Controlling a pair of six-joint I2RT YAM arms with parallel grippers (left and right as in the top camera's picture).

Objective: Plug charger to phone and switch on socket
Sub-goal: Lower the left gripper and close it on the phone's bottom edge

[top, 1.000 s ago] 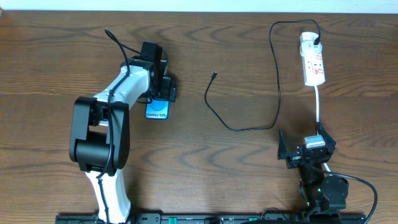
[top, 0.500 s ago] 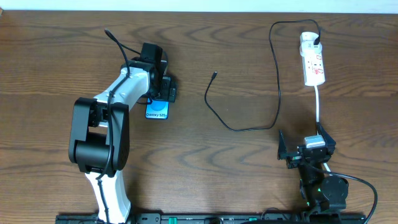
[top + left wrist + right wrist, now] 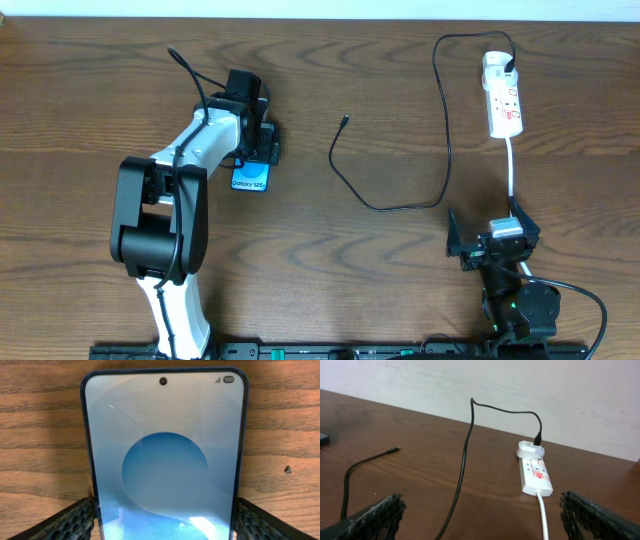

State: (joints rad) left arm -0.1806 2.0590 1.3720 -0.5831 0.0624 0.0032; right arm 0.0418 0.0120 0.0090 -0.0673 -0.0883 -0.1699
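Observation:
The phone [image 3: 250, 178] lies flat on the table left of centre, its blue screen [image 3: 165, 460] filling the left wrist view. My left gripper [image 3: 257, 152] straddles its far end, with both pads [image 3: 75, 520] closing in on the phone's side edges. The charger's black cable [image 3: 385, 207] loops across the middle, its plug tip [image 3: 344, 120] lying free, apart from the phone. Its adapter [image 3: 510, 68] sits in the white socket [image 3: 503, 105] at the back right. My right gripper [image 3: 492, 240] is open near the front right, well short of the socket [image 3: 536, 471] and the cable [image 3: 465, 460].
The socket's white cord [image 3: 511, 170] runs from the strip toward my right gripper and passes beneath it. A pale wall stands behind the table's far edge [image 3: 520, 390]. Bare wood lies between the phone and the plug tip.
My left gripper's jaws have narrowed toward the phone's sides, and the phone has shifted very slightly left. The right arm, cable and socket have not moved.

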